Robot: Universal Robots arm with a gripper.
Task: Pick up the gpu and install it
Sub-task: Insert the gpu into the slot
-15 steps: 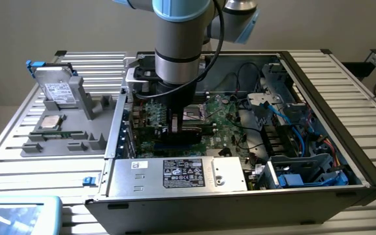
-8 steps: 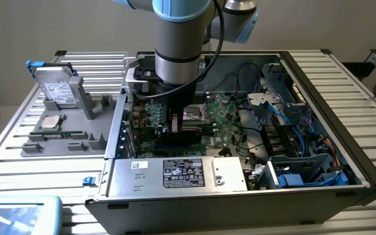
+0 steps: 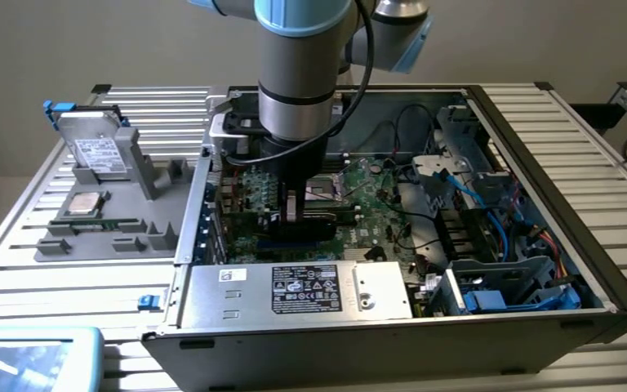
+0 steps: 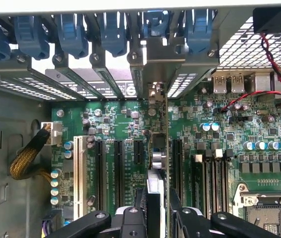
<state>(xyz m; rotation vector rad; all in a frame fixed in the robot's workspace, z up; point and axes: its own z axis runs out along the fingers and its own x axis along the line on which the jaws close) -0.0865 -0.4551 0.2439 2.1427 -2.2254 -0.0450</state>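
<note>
Nearest the wrist camera, the gripper (image 4: 156, 210) had its black fingers (image 4: 130, 218) clamped on the top edge of the gpu (image 4: 156, 163), which stood edge-on and upright over the motherboard (image 4: 115, 119), running toward the rear slot openings (image 4: 105, 79) of the computer case (image 3: 542, 327). In the exterior view the gripper (image 3: 291, 214) reached deep into the open case, with the card down among the expansion slots (image 4: 116, 163); whether its edge was seated could not be told. The main risk, as I judged it, was misalignment: a card slightly off its slot, or its silver bracket (image 4: 153, 94) catching the rear frame, could jam, tilt in the grip, or stress the connector under downward force.
</note>
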